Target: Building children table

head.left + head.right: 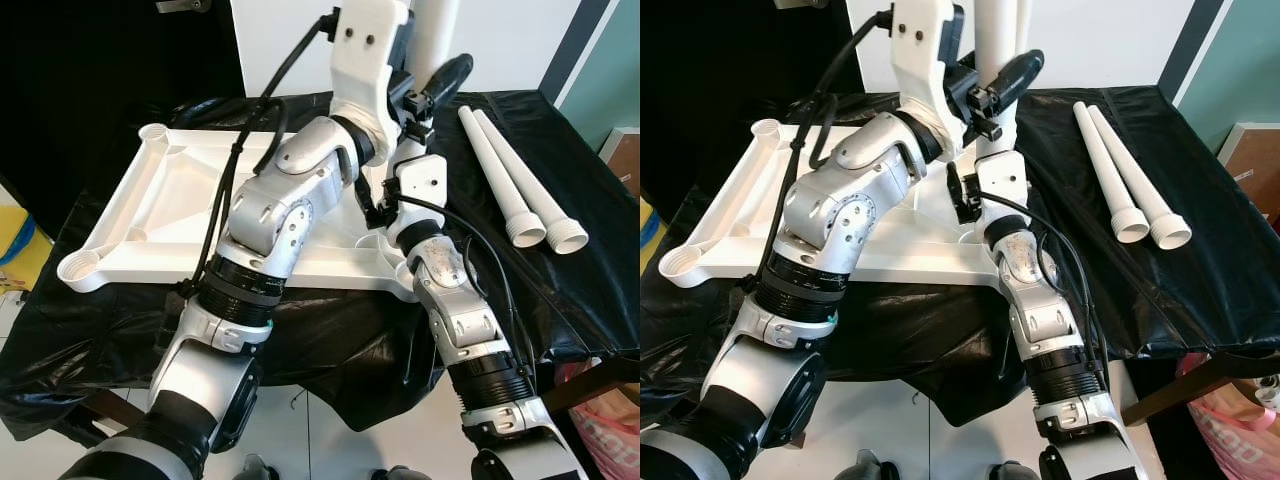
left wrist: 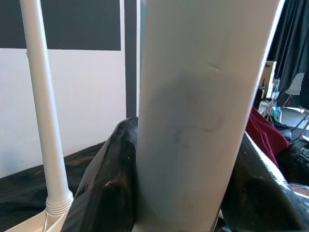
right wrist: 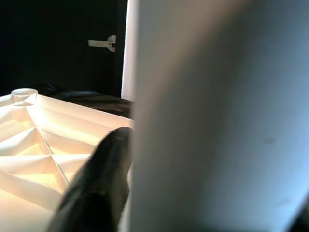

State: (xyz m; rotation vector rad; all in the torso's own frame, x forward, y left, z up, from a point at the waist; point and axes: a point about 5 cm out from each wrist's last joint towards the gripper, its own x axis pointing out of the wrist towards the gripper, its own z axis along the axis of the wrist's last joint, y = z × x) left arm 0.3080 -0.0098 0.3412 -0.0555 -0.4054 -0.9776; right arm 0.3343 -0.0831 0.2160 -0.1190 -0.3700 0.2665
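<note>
1. The white tabletop (image 1: 180,210) is lying upside down on the counter (image 1: 560,280), which is draped in black plastic sheeting (image 1: 330,350); its ribbed underside is facing up, with round leg sockets showing at the near-left corner (image 1: 78,268) and the far-left corner (image 1: 153,131).
2. An upright white leg (image 1: 998,40) is standing at the tabletop's near-right corner, and both arms are crowding around it.
3. The left claw (image 1: 990,95) is reaching across from the left and gripping this upright leg; in the left wrist view its black fingers (image 2: 104,183) are pressing against both sides of the tube.
4. The right claw (image 1: 405,170) is sitting lower on the same leg, close to the socket. In the right wrist view one black finger (image 3: 96,188) is lying against the white tube, so it seems to be clasping it, though the second finger is barely visible.
5. The left wrist view is also showing a second thin white leg (image 2: 46,121) already standing in a socket behind.
6. Two spare legs (image 1: 515,180) are lying side by side on the sheeting to the right, well apart from the tabletop, wide threaded ends toward the robot.
7. The silver arms and black cables (image 1: 235,160) are covering much of the tabletop's right half.
</note>
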